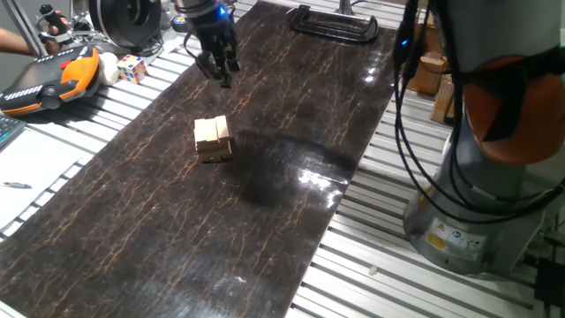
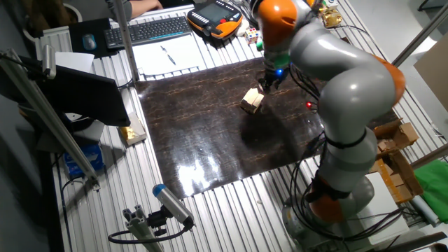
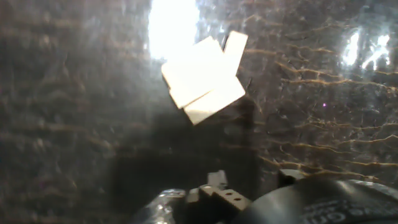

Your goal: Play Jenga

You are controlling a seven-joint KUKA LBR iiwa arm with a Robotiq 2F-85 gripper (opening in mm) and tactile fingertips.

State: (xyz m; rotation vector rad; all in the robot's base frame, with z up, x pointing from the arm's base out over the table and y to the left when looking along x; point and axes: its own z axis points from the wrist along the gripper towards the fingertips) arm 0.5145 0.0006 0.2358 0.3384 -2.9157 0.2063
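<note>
The Jenga stack (image 1: pixel 213 140) is a small cube of light tan wooden blocks standing on the dark marbled mat (image 1: pixel 265 230). It also shows in the other fixed view (image 2: pixel 252 100) and in the hand view (image 3: pixel 205 78), where one block juts out at the stack's upper right. My gripper (image 1: pixel 218 69) hangs above the mat, behind the stack and apart from it. Its fingers point down with a gap between them and hold nothing. In the other fixed view the gripper (image 2: pixel 268 82) is just right of the stack.
A multicoloured puzzle cube (image 1: pixel 132 68) and an orange teach pendant (image 1: pixel 53 79) lie left of the mat. A black clamp (image 1: pixel 335 22) lies at the mat's far end. The robot base (image 1: pixel 485 194) and loose wood pieces (image 1: pixel 433 75) stand on the right. A keyboard (image 2: pixel 157 29) sits beyond the mat.
</note>
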